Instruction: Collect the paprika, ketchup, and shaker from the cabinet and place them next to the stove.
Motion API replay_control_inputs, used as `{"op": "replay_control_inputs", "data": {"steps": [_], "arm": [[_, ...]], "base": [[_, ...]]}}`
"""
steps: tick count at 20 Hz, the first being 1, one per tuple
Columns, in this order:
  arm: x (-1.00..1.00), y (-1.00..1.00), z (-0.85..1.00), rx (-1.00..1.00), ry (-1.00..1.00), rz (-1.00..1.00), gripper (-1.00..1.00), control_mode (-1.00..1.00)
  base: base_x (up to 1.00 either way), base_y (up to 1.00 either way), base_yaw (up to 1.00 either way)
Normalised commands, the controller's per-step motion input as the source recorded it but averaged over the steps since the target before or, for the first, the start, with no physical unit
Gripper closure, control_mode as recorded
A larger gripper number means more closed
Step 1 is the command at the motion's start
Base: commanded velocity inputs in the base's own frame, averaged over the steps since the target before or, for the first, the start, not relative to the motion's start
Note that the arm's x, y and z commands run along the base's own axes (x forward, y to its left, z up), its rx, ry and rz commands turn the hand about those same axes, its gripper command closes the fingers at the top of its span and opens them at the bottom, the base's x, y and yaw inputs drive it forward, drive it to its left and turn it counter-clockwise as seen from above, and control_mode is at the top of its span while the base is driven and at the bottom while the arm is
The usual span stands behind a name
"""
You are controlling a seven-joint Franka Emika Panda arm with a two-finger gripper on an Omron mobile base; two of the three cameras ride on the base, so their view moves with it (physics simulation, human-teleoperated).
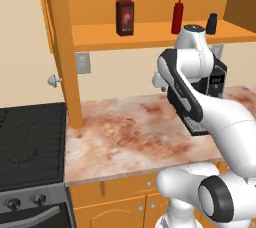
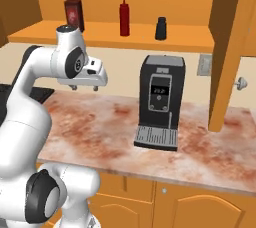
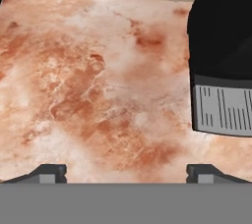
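On the cabinet (image 2: 227,47) shelf you have three things, one of each: from left to right in the right base view, one paprika (image 2: 73,12), one ketchup (image 2: 124,17) and one shaker (image 2: 160,28), all upright and apart from each other. One coffee machine (image 2: 160,101) stands on the table (image 2: 95,127) under the shaker. Your hand (image 2: 85,87) hangs over the table, left of the coffee machine and below the paprika, well apart from it. Its fingers (image 3: 49,173) stand wide and hold nothing. The stove (image 1: 30,147) lies left of the table.
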Motion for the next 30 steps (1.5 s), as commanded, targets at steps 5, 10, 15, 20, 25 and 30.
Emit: {"op": "replay_control_inputs", "data": {"steps": [5,10,15,20,25,30], "arm": [[0.0,0.0,0.0,0.0,0.0,0.0,-1.0,1.0],[0.0,0.0,0.0,0.0,0.0,0.0,-1.0,1.0],[0.0,0.0,0.0,0.0,0.0,0.0,-1.0,1.0],[0.0,0.0,0.0,0.0,0.0,0.0,-1.0,1.0],[0.0,0.0,0.0,0.0,0.0,0.0,-1.0,1.0],[0.0,0.0,0.0,0.0,0.0,0.0,-1.0,1.0]], "base": [[0.09,0.29,-0.04],[0.41,0.0,-0.03],[0.48,0.0,0.0],[0.61,0.0,0.0],[0.4,0.0,0.01],[0.0,0.0,0.0]]}}
